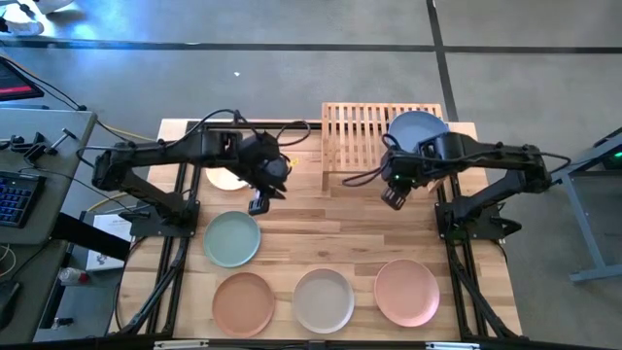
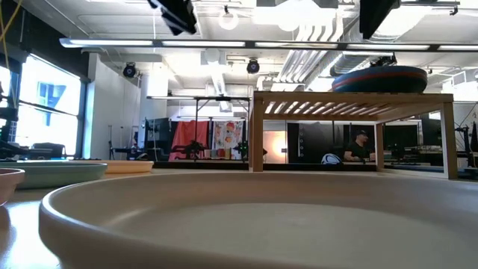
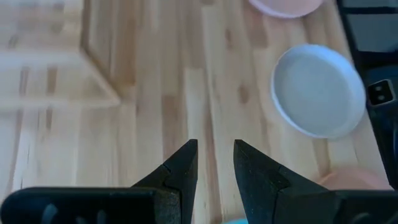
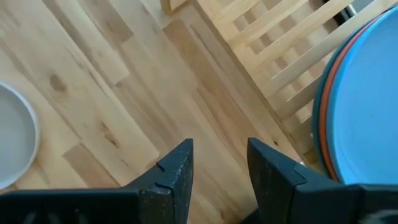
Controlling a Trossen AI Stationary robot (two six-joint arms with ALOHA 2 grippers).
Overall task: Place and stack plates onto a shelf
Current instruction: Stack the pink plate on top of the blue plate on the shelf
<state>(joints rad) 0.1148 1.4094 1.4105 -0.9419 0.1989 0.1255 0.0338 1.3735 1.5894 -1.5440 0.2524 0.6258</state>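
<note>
Nearest us sits the beige plate (image 1: pixel 324 299), between terracotta (image 1: pixel 244 301) and pink (image 1: pixel 406 292). Our left gripper (image 1: pixel 258 203) hangs released above the green plate (image 1: pixel 232 239); our right gripper (image 1: pixel 393 197), released, could clip the shelf (image 1: pixel 352 131) and shift its blue-topped stack (image 1: pixel 416 128).

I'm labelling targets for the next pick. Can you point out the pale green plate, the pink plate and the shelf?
pale green plate (image 1: pixel 231 239): high view, centre of its dish.
pink plate (image 1: pixel 406 292): high view, centre of its dish.
shelf (image 1: pixel 352 134): high view, bare slats left of the stacked plates.

The table (image 1: pixel 292 243) carries five loose plates and the shelf (image 1: pixel 355 136) (stack on top).
</note>
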